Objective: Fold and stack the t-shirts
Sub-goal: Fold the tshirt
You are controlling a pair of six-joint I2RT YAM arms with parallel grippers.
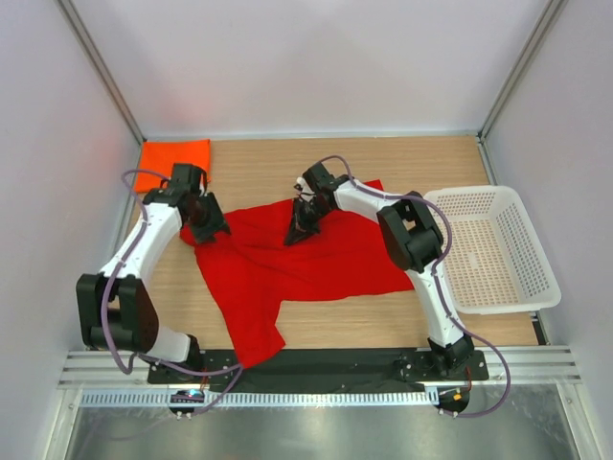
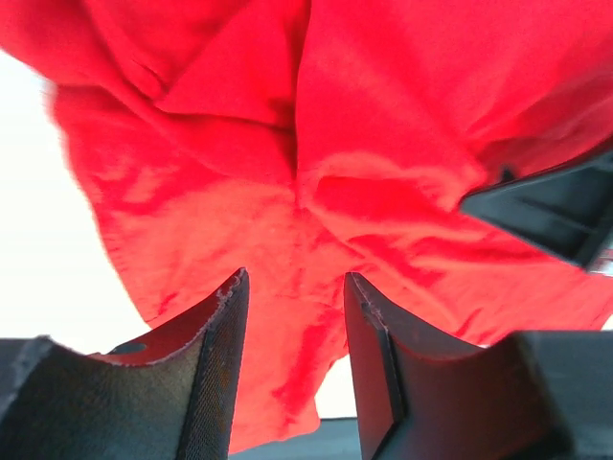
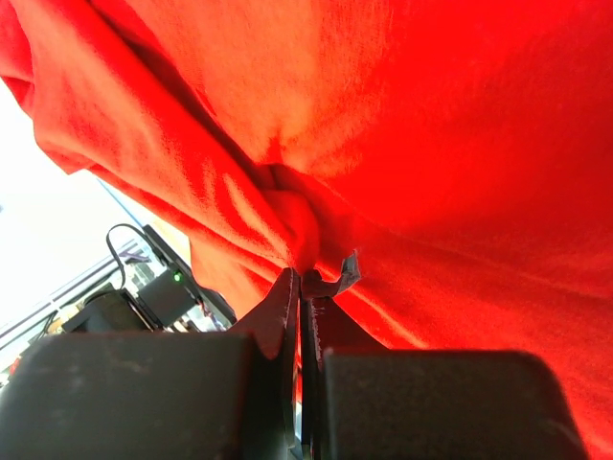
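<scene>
A deep red t-shirt (image 1: 316,259) lies spread and rumpled across the middle of the wooden table, one part reaching the near edge. A bright orange t-shirt (image 1: 174,153) sits folded in the back left corner. My left gripper (image 1: 209,230) hovers at the red shirt's left edge. In the left wrist view it (image 2: 292,287) is open, with red cloth (image 2: 383,144) lying beyond the fingers and nothing pinched. My right gripper (image 1: 303,230) is at the shirt's back middle. It (image 3: 305,273) is shut on a pinch of red cloth (image 3: 431,144), which rises in a small peak.
A white mesh basket (image 1: 503,307) stands at the right side of the table. A black strip (image 1: 326,362) runs along the near edge between the arm bases. Grey walls enclose the table on the left, back and right.
</scene>
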